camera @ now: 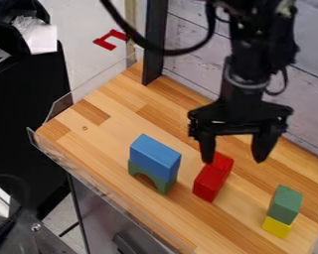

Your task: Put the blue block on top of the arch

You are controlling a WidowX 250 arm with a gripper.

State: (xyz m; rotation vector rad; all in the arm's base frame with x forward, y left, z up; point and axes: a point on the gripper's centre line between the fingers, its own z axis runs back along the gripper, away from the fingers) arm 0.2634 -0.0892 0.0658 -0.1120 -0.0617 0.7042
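Observation:
My gripper hangs over the right half of the wooden table, its two fingers spread wide apart with nothing held between them. The left finger is at the far end of the red block, in front of part of it; whether they touch I cannot tell. To the left of the gripper, the blue block lies on top of the green arch, whose opening faces the table's front edge.
A red block lies just right of the arch. At the right, a green block rests on a yellow block. A clear barrier lines the table's front edge; a whitish wall stands behind.

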